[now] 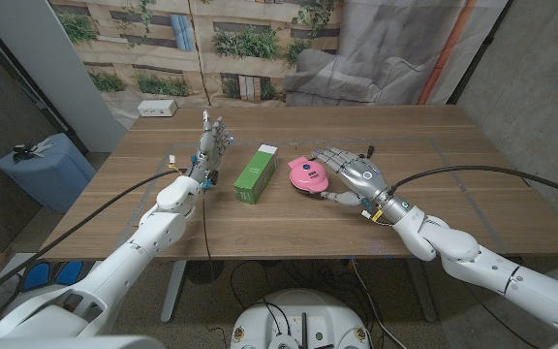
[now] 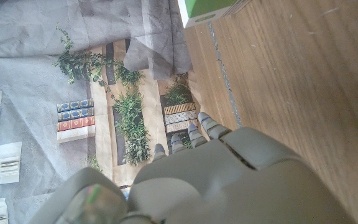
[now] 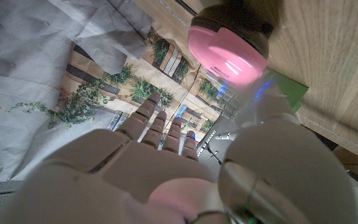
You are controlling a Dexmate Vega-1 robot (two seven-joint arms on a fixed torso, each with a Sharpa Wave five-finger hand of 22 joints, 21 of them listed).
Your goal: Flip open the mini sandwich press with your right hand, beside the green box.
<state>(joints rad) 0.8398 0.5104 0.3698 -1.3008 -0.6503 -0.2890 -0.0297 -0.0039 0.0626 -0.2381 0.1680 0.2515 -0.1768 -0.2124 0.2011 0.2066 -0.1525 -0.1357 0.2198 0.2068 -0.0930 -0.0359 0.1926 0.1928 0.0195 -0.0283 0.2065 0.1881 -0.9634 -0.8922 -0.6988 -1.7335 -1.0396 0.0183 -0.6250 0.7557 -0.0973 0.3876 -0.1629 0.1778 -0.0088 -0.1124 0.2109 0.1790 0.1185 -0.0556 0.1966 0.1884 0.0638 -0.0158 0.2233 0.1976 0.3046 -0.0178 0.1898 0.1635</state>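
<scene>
A small pink sandwich press (image 1: 308, 175) sits closed on the wooden table (image 1: 473, 194), just right of a green box (image 1: 256, 173) lying on its side. My right hand (image 1: 349, 174) hovers right beside the press, fingers spread toward its lid and holding nothing. The right wrist view has the pink lid (image 3: 229, 53) beyond my right hand (image 3: 160, 168), with the green box's edge (image 3: 291, 90) behind it. My left hand (image 1: 212, 147) stands upright left of the box, fingers apart and empty. In the left wrist view a corner of the green box (image 2: 207, 9) lies beyond my left hand (image 2: 229, 168).
A white power strip (image 1: 157, 109) lies at the table's far left corner. A blue bin (image 1: 42, 167) stands on the floor to the left. Cables run along both arms over the table's near part.
</scene>
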